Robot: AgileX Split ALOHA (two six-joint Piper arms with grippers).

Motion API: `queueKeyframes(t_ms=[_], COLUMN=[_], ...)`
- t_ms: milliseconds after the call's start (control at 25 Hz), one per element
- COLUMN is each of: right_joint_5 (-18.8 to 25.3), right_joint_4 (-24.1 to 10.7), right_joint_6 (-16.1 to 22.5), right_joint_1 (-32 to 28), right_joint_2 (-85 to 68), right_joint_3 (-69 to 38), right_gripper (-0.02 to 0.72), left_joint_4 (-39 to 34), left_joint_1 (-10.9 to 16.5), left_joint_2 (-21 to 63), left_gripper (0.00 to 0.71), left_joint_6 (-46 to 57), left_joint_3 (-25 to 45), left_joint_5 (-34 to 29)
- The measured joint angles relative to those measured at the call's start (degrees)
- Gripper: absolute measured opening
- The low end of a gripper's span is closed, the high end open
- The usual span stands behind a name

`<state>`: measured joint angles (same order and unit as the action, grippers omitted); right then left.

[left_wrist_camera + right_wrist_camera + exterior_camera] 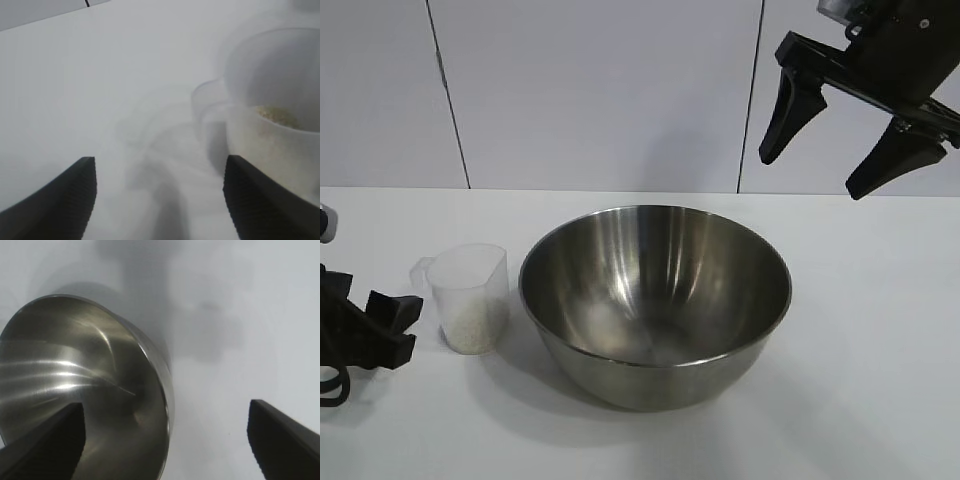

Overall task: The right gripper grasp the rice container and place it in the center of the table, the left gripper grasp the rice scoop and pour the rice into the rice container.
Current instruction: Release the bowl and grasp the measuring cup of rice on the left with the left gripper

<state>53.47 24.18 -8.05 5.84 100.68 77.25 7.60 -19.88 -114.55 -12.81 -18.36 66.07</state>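
Left gripper (380,325) sits low at the near edge of the table (880,400), jaws spread and empty — nothing between the fingers (70,195) in its wrist view. Judged step: approach to the rice scoop (470,295), which stands upright just ahead of this claw and slightly to one side, not yet between the fingers. Its tab handle (422,267) points away from the bowl, toward the claw's side, which leaves it open to a grasp. Scoop is translucent plastic, tapered, with a modest layer of rice (472,335) in the bottom; still holding its rice, so pouring is not yet done.

Just beyond the scoop stands the rice container (655,300) — a large polished steel bowl, upright, empty, near the table's middle, close beside the scoop but apparently not touching. Placement looks complete.

Farthest from the left claw, the right gripper (855,140) hangs high above the bowl's far side, fingers wide apart, holding nothing; likely parked clear so the pour has room.
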Motion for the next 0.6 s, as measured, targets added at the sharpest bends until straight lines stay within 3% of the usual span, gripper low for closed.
queueKeyframes(t_ms=[600], right_joint_5=[0.0], right_joint_4=[0.1], right_joint_6=[0.0], right_joint_1=[0.0], right_joint_2=[0.0], right_joint_3=[0.0], right_gripper=[0.61], left_joint_4=[-0.7], left_joint_1=[0.0], left_joint_2=[-3.9], left_gripper=[0.515], left_joint_6=[1.1], left_joint_3=[-0.5], left_joint_5=[-0.1])
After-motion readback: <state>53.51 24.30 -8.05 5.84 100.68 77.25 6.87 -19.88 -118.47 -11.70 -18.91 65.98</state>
